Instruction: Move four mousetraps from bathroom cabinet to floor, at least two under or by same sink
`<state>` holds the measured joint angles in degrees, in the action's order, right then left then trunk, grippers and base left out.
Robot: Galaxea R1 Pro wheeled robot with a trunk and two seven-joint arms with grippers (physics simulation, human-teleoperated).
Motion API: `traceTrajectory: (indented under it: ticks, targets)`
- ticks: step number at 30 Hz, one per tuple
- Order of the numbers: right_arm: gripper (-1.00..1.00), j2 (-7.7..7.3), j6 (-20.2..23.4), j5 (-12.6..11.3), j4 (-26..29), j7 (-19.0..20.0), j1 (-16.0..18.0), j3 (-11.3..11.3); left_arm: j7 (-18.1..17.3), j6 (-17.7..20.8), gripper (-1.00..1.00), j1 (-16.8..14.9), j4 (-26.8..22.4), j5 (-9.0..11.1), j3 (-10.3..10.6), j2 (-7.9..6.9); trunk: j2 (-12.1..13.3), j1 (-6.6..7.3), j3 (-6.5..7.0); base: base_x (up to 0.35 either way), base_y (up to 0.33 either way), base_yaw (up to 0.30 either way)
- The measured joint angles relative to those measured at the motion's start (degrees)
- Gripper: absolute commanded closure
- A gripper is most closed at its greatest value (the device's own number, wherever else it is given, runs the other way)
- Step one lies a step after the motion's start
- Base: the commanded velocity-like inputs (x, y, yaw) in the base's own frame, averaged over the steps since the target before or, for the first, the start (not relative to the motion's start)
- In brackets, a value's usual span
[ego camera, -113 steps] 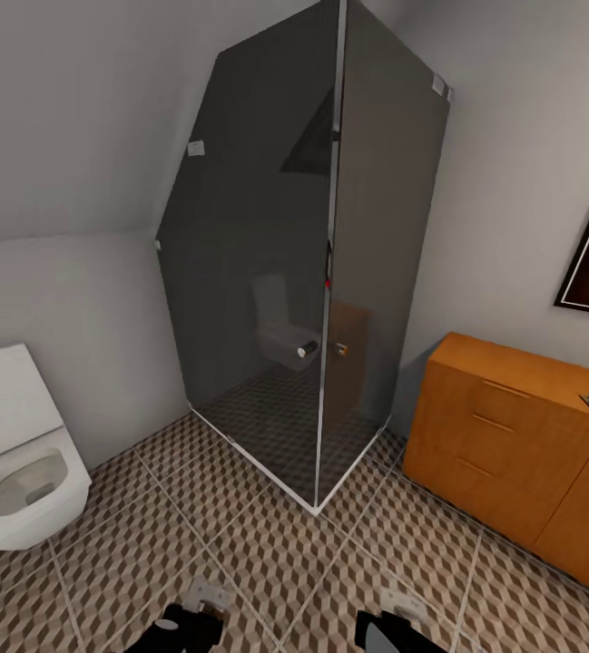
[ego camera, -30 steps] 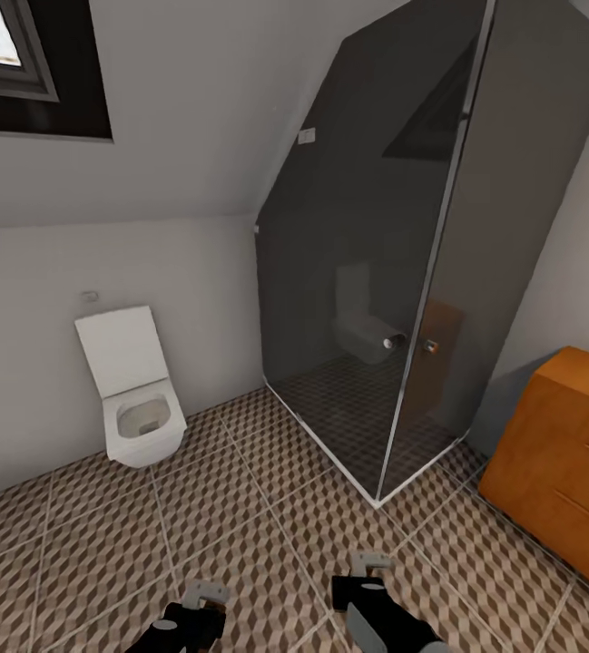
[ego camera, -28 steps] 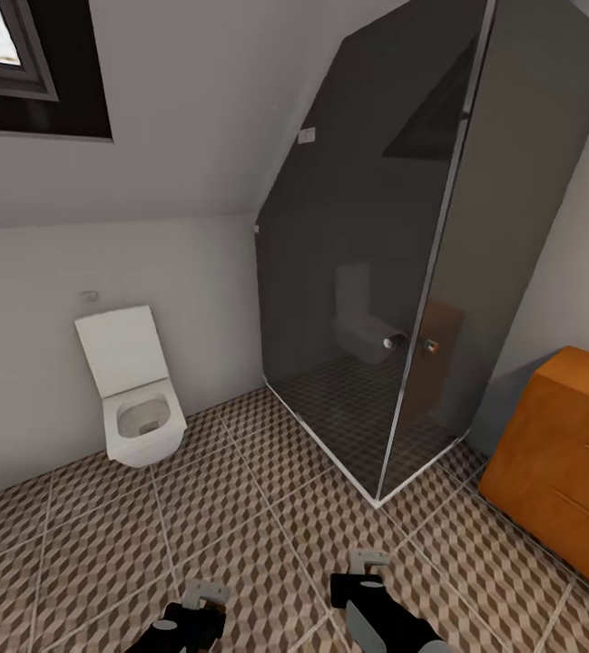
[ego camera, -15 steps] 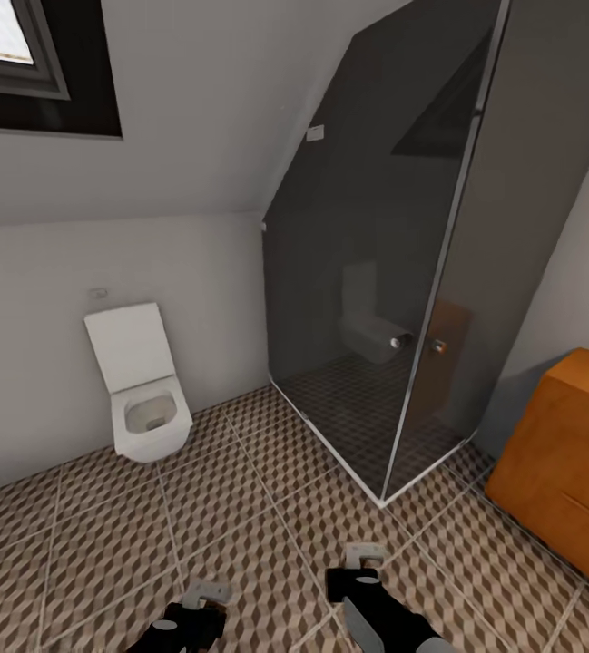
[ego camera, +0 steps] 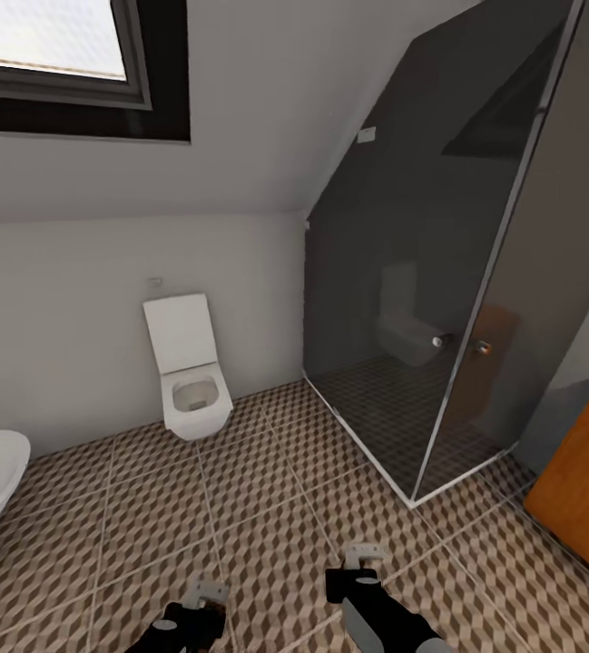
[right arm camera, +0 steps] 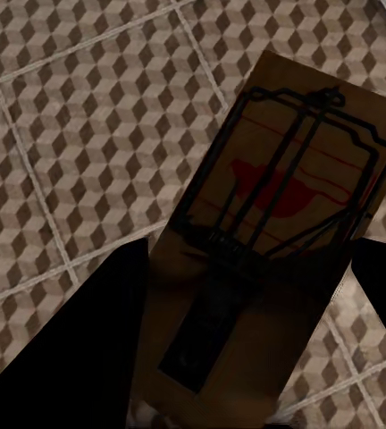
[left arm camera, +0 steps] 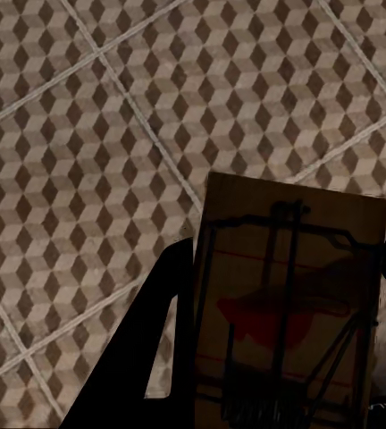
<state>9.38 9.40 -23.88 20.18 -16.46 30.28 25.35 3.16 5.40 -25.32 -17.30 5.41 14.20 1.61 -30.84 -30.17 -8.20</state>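
Left hand [ego camera: 205, 594] is clamped on a mousetrap [left arm camera: 287, 304]; right hand [ego camera: 363, 555] is clamped on a second mousetrap [right arm camera: 278, 223]. Both hang above the bathroom floor [ego camera: 258, 508], between toilet [ego camera: 190, 372] and cabinet [ego camera: 584, 490].

Cabinet [ego camera: 584, 490] cropped at frame edge

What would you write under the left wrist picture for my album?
The left gripper holds a tan wooden mousetrap with a red spot above the brown cube-patterned tile floor.
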Motion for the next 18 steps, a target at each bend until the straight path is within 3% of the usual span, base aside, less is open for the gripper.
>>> traceTrajectory:
  ticks: [9,18]
  targets:
    - [1.00,0.06,-0.09,-0.10,-0.40,-0.01,0.01,0.17,-0.07,0.00,1.00,0.04,-0.01,0.00,-0.01,0.00,-0.01,0.02,0.35,-0.097,0.030,0.270]
    - [1.00,0.08,-0.16,-0.15,-0.67,-0.04,-0.05,0.18,-0.08,0.00,1.00,0.04,-0.01,0.03,-0.06,0.00,-0.02,0.03,0.79,0.110,0.140,0.265]
